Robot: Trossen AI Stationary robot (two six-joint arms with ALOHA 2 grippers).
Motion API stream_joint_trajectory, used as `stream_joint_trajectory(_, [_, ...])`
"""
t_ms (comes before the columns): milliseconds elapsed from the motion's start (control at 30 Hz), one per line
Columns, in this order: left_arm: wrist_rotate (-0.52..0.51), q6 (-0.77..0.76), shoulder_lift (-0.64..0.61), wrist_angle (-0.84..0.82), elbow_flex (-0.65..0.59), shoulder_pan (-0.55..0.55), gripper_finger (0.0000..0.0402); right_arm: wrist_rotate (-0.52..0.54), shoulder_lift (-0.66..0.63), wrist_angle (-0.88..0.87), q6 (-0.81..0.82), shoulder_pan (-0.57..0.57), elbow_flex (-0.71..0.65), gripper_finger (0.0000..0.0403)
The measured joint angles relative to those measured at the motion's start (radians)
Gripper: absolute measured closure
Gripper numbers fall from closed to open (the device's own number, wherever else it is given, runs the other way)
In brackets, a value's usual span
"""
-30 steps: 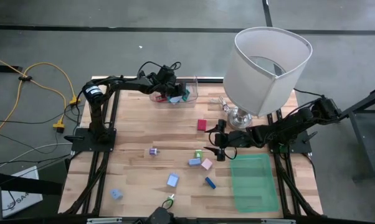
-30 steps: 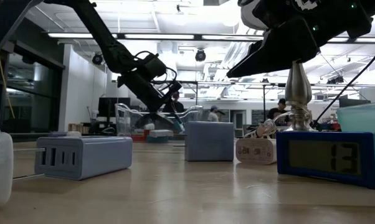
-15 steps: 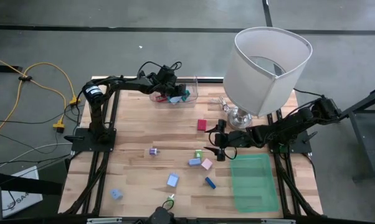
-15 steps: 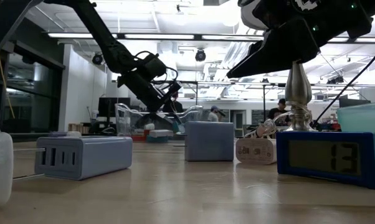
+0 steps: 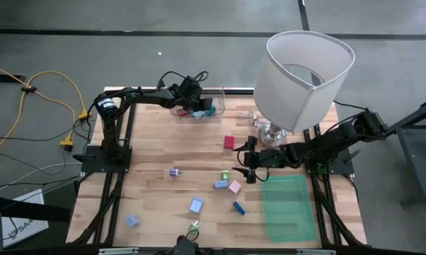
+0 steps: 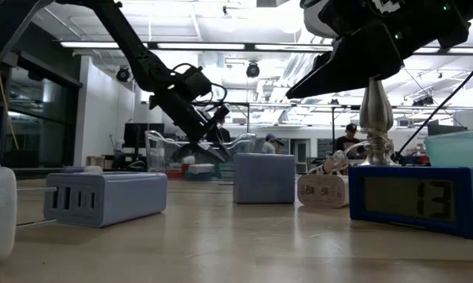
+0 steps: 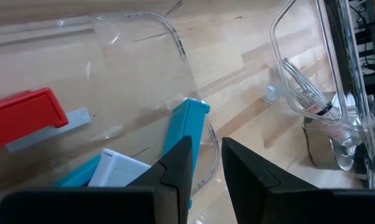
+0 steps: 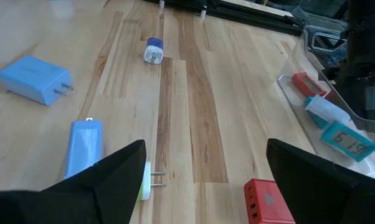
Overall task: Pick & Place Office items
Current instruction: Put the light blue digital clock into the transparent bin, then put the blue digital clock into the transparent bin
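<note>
the left gripper (image 5: 199,108) reaches into the clear tray (image 5: 218,99) at the far edge of the table (image 5: 149,198), its fingers drawn nearly together with nothing visibly pinched between them. just past its tips in the left wrist view lie four pieces inside the tray: two teal pieces (image 7: 186,127), a white-and-blue piece (image 7: 116,169) and a red piece (image 7: 25,116).

the right gripper (image 5: 245,161) hangs above the middle of the table, spread wide and empty, beside the foot of the one white lamp (image 5: 305,74). one green bin (image 5: 289,209) sits at the near right.

loose on the bare wood i count eight office items: a red block (image 5: 230,142), a purple piece (image 5: 174,172), a green piece (image 5: 226,174), a light blue block (image 5: 221,185), a pink block (image 5: 235,187), a dark blue piece (image 5: 238,207), a blue charger (image 5: 197,205) and a pale blue piece (image 5: 132,221). a ninth, greenish and white (image 5: 192,229), at the near edge may be another, but it is too small to tell.
</note>
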Motion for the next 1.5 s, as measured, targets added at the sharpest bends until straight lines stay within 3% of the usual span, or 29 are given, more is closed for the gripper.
stream_joint_trajectory(333, [0.008,-0.004,0.000,0.042,0.000,0.001,0.0318,-0.002,0.000,0.000,0.000,0.000,0.000,0.0082])
stream_joint_trajectory(600, [0.174,-0.018,-0.016,0.189,0.002,0.022,0.0318,-0.003,0.000,-0.005,0.000,0.000,0.000,0.0082])
stream_joint_trajectory(767, [0.231,-0.032,-0.023,0.198,0.002,0.020,0.0319,-0.003,0.000,-0.013,0.003,0.000,0.000,0.0082])
stream_joint_trajectory(1067, [0.222,0.005,-0.115,0.211,0.001,0.024,0.0319,-0.003,0.000,-0.019,0.049,0.000,0.000,0.0082])
stream_joint_trajectory(1500, [0.169,0.123,-0.312,-0.039,0.001,-0.047,0.0319,0.003,0.000,-0.076,0.049,0.000,0.000,0.0082])
